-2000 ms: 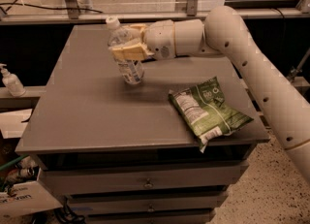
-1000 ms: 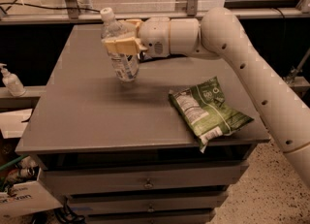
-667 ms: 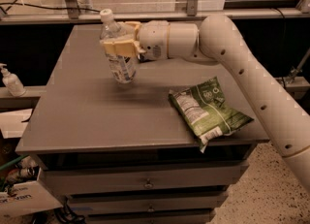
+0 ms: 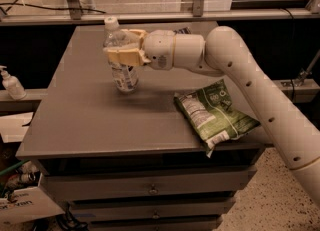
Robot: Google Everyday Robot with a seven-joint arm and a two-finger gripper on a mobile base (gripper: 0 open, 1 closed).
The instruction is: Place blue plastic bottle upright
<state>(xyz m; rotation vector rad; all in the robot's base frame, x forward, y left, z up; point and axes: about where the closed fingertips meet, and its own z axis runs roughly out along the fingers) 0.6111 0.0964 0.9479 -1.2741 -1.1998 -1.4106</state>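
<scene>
The blue plastic bottle (image 4: pixel 121 70) is a small clear ribbed bottle with a white cap and a white-and-blue label. It stands nearly upright, its base on or just above the grey tabletop (image 4: pixel 85 120), left of centre. My gripper (image 4: pixel 121 51) reaches in from the right on the white arm and its tan fingers are closed around the bottle's upper body, just below the shoulder.
A green snack bag (image 4: pixel 216 114) lies flat on the right side of the table near the front edge. A white pump dispenser bottle (image 4: pixel 11 83) stands on a shelf off the table's left. Drawers sit under the tabletop. A metal rail runs behind the table.
The gripper has carried the bottle a little to the left, and the bottle has gone from tilted to nearly upright. The grip has stayed closed.
</scene>
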